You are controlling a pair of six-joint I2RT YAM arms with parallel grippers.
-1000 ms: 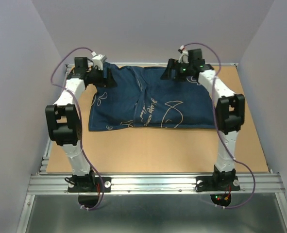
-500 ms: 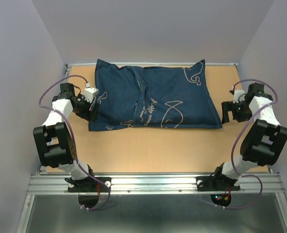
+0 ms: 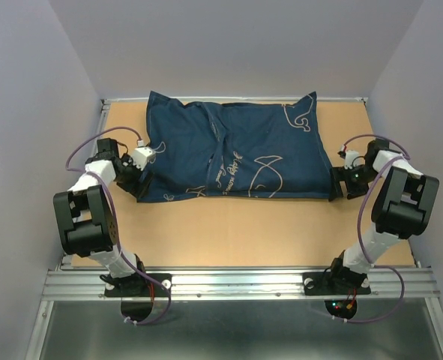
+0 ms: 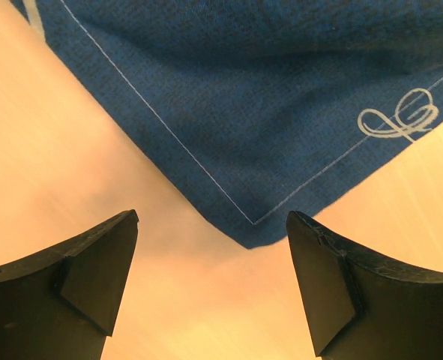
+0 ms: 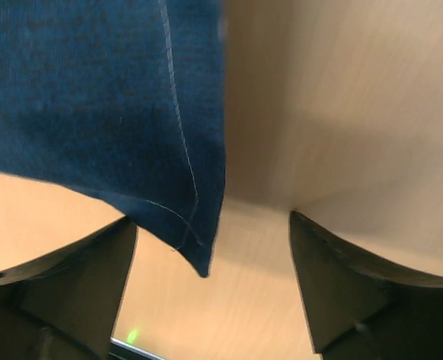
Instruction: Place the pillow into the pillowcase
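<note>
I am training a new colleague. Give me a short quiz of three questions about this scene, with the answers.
1. True or false: the left gripper is shut on the pillowcase.
2. The right gripper faces which pillowcase corner? A near right, B far left, C far right.
3. Fill in: the pillowcase is dark ___.
Key: 1 false, its jaws stand open; 2 A; 3 blue.
</note>
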